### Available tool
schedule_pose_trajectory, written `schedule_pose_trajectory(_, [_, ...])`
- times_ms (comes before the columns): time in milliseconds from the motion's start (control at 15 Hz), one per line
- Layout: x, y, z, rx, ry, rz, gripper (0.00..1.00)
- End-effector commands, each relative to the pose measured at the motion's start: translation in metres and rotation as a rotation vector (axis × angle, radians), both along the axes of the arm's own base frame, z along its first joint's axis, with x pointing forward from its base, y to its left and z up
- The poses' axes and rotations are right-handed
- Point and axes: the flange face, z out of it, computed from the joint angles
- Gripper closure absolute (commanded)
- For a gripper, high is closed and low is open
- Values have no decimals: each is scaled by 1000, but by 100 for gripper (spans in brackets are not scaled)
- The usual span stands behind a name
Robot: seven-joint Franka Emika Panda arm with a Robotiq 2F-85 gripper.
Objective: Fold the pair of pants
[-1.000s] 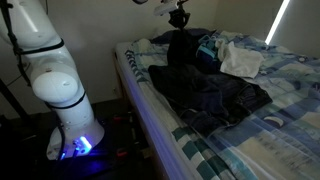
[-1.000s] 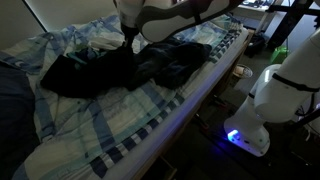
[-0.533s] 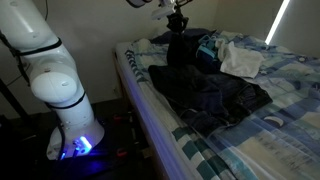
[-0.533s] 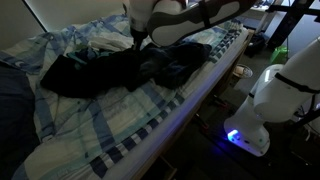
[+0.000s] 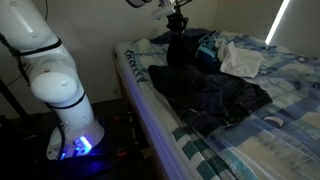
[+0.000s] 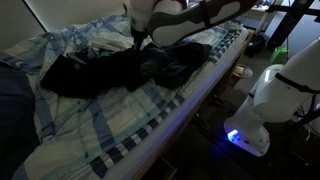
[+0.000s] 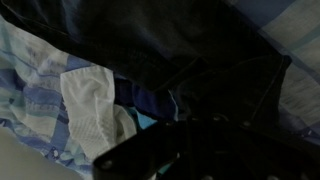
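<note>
Pincer (image 5: 178, 29) closed tight on the pair of pants (image 5: 210, 98), one fold lifted (the rest heaped on the plaid sheet (image 5: 275, 135)); small white cloth (image 5: 241, 61) beside.

We are looking at a bedroom in a home. A bed (image 5: 148, 108) is filling most of both exterior views, and a light blue-and-white plaid sheet (image 6: 115, 125) is lying rumpled over its mattress. Clothing is lying loose on top: the pair of pants (image 5: 215, 100) and a small white cloth (image 5: 240, 62). The robot's white base (image 5: 78, 140) is standing on the floor just beside the bed.
</note>
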Motion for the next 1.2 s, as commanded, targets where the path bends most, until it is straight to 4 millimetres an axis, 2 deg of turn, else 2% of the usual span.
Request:
schedule_pose_trajectory(0, [5, -7, 4, -3, -4, -12, 99])
schedule_pose_trajectory(400, [9, -43, 19, 24, -51, -100, 99])
schedule_pose_trajectory(733, [14, -89, 38, 55, -94, -210, 99])
schedule_pose_trajectory(933, [26, -121, 51, 92, -132, -286, 99])
schedule_pose_trajectory(1133, [37, -152, 53, 109, -159, -353, 99])
